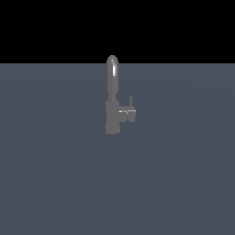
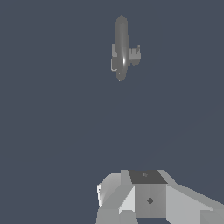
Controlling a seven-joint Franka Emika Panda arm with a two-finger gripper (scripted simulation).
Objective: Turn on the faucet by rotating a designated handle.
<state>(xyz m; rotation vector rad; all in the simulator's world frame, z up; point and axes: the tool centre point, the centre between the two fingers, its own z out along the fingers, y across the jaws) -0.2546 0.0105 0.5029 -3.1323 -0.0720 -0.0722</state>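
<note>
Your faucet (image 1: 112, 98) stands upright, handle (image 1: 131, 102) pointing up; your gripper (image 2: 146, 199) is well apart, fingers' state unreadable.

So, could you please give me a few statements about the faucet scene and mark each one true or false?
1. The faucet stands upright on the grey floor. True.
2. The handle projects from the body toward the exterior view's left. False: it sits on the exterior view's right side.
3. The gripper is touching the handle. False: the wrist view shows it well apart from the faucet.
4. The handle's thin lever points upward. True.
5. The arm appears in the exterior view. False: only the faucet shows there.
</note>
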